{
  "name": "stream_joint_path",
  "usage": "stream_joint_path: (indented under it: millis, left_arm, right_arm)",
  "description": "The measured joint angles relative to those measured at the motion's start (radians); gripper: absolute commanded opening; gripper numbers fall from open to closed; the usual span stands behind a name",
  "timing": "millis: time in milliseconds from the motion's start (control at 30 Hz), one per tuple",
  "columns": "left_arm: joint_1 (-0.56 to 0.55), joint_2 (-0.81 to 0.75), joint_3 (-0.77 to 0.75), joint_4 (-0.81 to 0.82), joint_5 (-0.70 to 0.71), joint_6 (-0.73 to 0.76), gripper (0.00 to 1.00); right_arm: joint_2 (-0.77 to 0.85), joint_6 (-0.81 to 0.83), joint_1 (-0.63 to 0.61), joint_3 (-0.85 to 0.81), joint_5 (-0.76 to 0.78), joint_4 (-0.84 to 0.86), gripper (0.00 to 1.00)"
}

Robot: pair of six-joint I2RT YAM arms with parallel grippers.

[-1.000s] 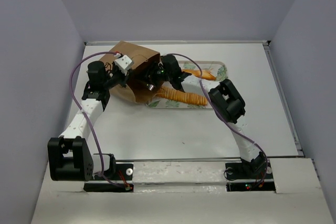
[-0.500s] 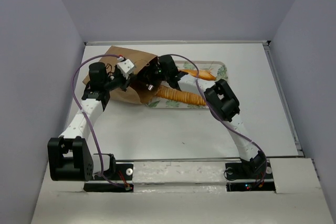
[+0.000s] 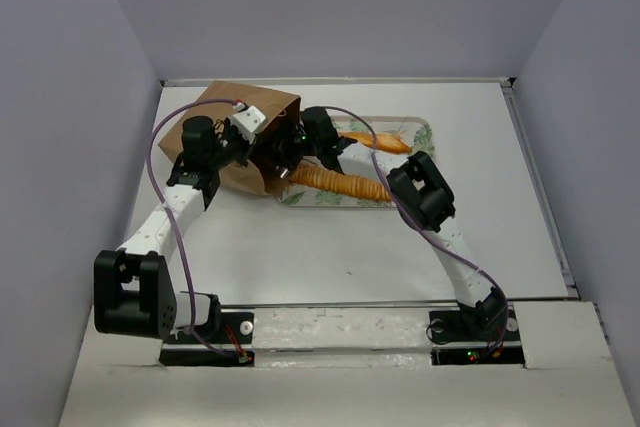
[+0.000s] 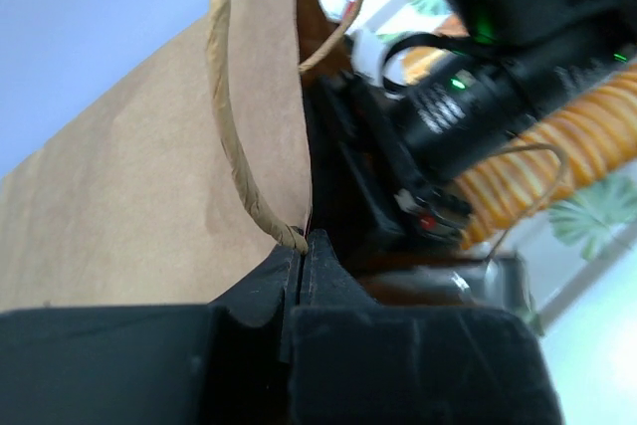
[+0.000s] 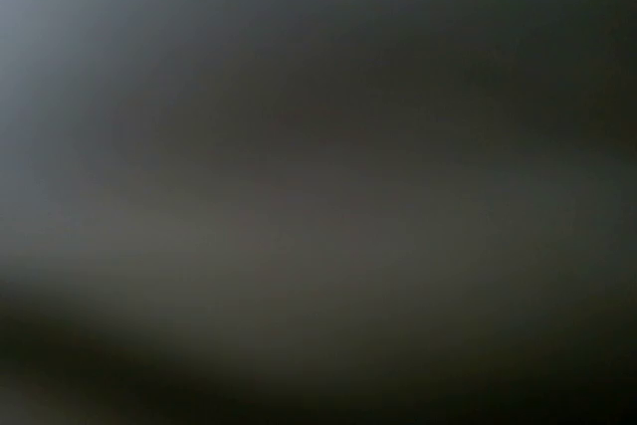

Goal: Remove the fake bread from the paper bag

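The brown paper bag (image 3: 232, 110) lies on its side at the back left, mouth facing right toward the tray. My left gripper (image 3: 248, 139) is shut on the bag's rim (image 4: 301, 244) beside a cord handle (image 4: 231, 136), holding the mouth up. My right gripper (image 3: 288, 150) reaches into the bag's mouth; its fingertips are hidden and its wrist view is dark and blurred. A ribbed stick loaf (image 3: 345, 185) lies on the tray by the mouth, also seen in the left wrist view as the ribbed stick loaf (image 4: 557, 146). A baguette (image 3: 380, 139) lies behind it.
A leaf-patterned tray (image 3: 422, 131) sits to the right of the bag at the back of the white table. The right arm's elbow (image 3: 420, 192) hangs over the tray's near right corner. Grey walls close in on three sides.
The left gripper has barely moved and still holds the bag's rim. The right arm has pushed a little left, deeper into the bag.
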State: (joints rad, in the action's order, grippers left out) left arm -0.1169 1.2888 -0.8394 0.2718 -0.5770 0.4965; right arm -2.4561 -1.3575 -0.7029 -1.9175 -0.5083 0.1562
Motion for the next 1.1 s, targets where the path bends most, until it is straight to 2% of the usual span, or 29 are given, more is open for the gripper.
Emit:
stream_joint_path:
  millis: [167,333,700,933,1100]
  left_arm:
    - [-0.058,0.010,-0.016,0.031,0.176,-0.018,0.00]
    - [-0.101,0.010,-0.019,0.047,0.286,-0.041,0.00]
    - [-0.120,0.027,-0.019,0.050,0.356,-0.037,0.00]
    - [-0.120,0.040,-0.019,0.042,0.369,-0.026,0.00]
    - [-0.119,0.040,-0.019,0.040,0.366,-0.027,0.00]
  right_arm:
    - [0.020,0.005,-0.006,0.058,0.008,0.000,0.56]
    - [0.051,0.015,-0.017,0.090,0.026,0.000,0.56]
    - [0.108,0.079,-0.050,0.105,0.068,-0.051,0.56]
    - [0.211,0.115,-0.058,0.177,0.117,-0.073,0.56]
    - [0.221,0.123,-0.058,0.180,0.126,-0.078,0.56]
